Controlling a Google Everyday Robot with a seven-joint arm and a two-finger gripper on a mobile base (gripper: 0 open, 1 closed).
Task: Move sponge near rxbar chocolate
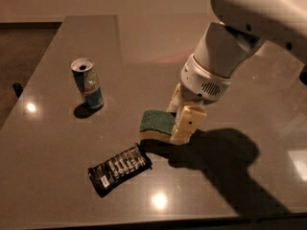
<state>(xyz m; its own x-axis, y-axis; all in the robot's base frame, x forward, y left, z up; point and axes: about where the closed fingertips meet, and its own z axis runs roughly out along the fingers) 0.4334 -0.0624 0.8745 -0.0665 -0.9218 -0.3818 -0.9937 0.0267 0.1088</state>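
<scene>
Holds the sponge (156, 122) by its right end, gripper (177, 123) clamped shut on it, low over the grey table (57, 128). Sits green side up, just above and right of the black chocolate bar (120, 169), near but apart. Leaves the drink can (88, 84) upright, well to the left.

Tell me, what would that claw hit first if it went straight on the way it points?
Probably the table, with the sponge it grips touching down first. The gripper points downward, just right of the snack bar. Depth is unclear.
</scene>
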